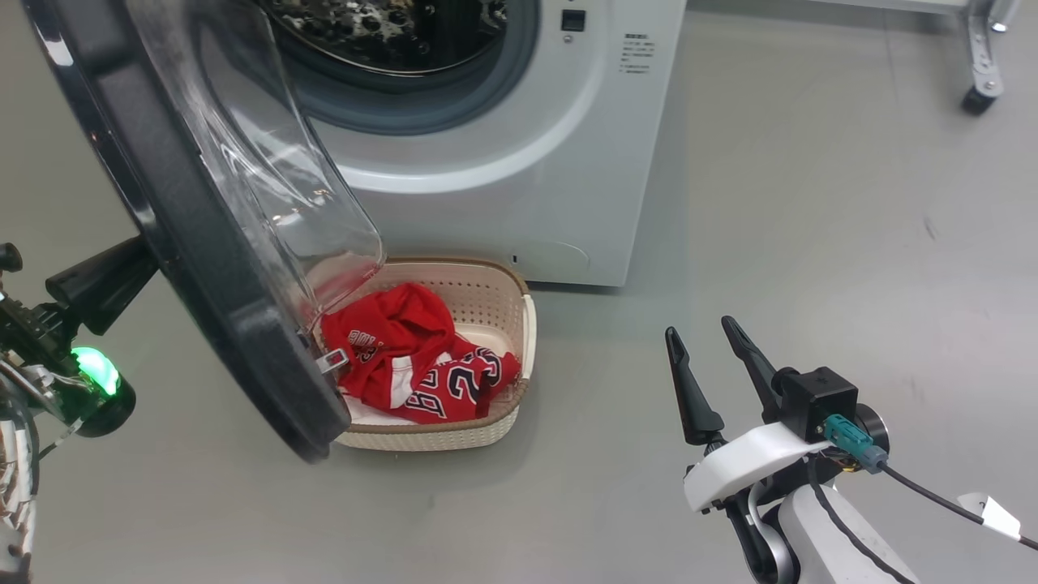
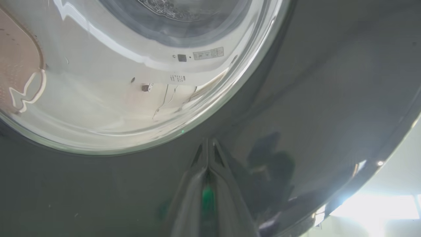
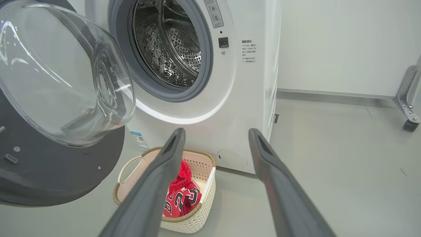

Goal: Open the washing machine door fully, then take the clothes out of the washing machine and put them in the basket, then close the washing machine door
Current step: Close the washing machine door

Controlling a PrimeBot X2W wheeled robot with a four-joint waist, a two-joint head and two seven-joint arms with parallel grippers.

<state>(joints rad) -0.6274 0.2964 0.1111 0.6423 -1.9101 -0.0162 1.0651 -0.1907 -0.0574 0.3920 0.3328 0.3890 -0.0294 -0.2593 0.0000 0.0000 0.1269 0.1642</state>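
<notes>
Down on the floor [image 1: 811, 203] just before the washing machine [image 1: 519, 186], the clothes [image 1: 409, 357] lie bunched in the basket [image 1: 486, 288], and the washing machine door [image 1: 203, 268] stands swung open over the basket's left end. Behind the door, the left claw [image 2: 208, 143] has its fingers pressed together, tips at the glossy black rim. Right of the basket, well apart, the right claw [image 1: 699, 328] hovers with fingers spread, holding nothing.

One washing machine [image 1: 503, 178], one door [image 1: 195, 268], one basket [image 1: 495, 304], one jersey [image 1: 405, 349], two hands [image 2: 208, 142] [image 1: 699, 328].
</notes>
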